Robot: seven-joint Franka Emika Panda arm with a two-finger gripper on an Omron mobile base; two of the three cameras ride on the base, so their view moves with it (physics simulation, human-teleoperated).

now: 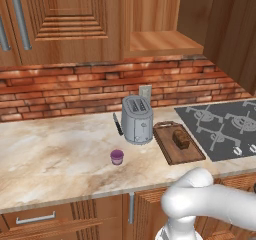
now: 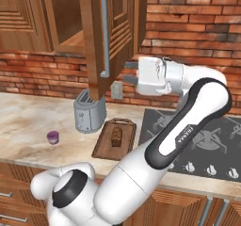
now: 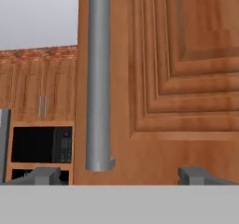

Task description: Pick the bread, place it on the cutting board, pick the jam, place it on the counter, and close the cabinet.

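The dark brown bread lies on the cutting board, right of the toaster. The purple jam stands on the marbled counter, in front of the toaster. The cabinet door is swung out over the counter, with its metal bar handle near the free edge. My gripper is open and holds nothing. It sits just right of the door's lower part and faces the stepped panel close up, fingertips spread wide.
A grey toaster stands against the brick wall, with a dark knife beside it. The dark stovetop lies right of the board. Closed wall cabinets hang at left. Drawers run below the counter edge.
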